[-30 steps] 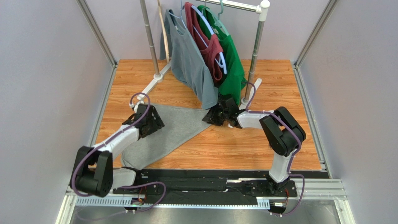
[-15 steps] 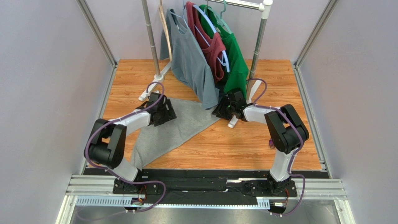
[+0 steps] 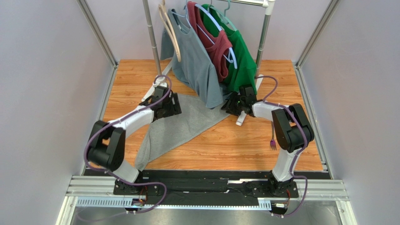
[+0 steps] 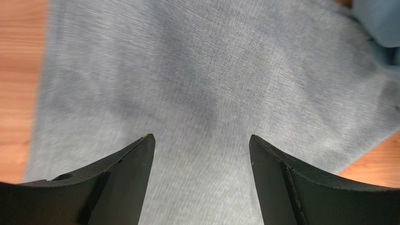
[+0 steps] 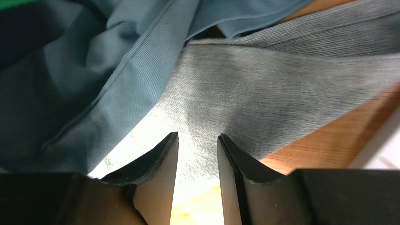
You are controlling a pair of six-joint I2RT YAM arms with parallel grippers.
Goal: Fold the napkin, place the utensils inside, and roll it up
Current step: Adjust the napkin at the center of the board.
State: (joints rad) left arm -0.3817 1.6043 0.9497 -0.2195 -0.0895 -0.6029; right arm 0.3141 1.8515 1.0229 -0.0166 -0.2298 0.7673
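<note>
The heather-grey napkin (image 3: 183,129) lies flat on the wooden table, running from near the left arm's base up to under the hanging shirts. My left gripper (image 3: 171,105) is low over its far left part. In the left wrist view (image 4: 199,137) its jaws stand wide apart with only napkin (image 4: 202,70) below them. My right gripper (image 3: 232,105) is at the napkin's far right corner. In the right wrist view (image 5: 197,135) the jaws stand a narrow gap apart over the napkin (image 5: 281,79). The fork (image 3: 272,142) lies on the table beside the right arm.
A clothes rack (image 3: 152,42) stands at the back with a grey shirt (image 3: 197,65), a maroon shirt (image 3: 213,42) and a green shirt (image 3: 242,56) on hangers. The grey shirt's hem (image 5: 117,70) hangs just beyond my right fingers. The rack's white foot (image 3: 242,118) lies by the right gripper.
Both grippers have moved away from the bases toward the rack. The napkin has shifted with them, up and to the right. The fork now shows beside the right arm.
</note>
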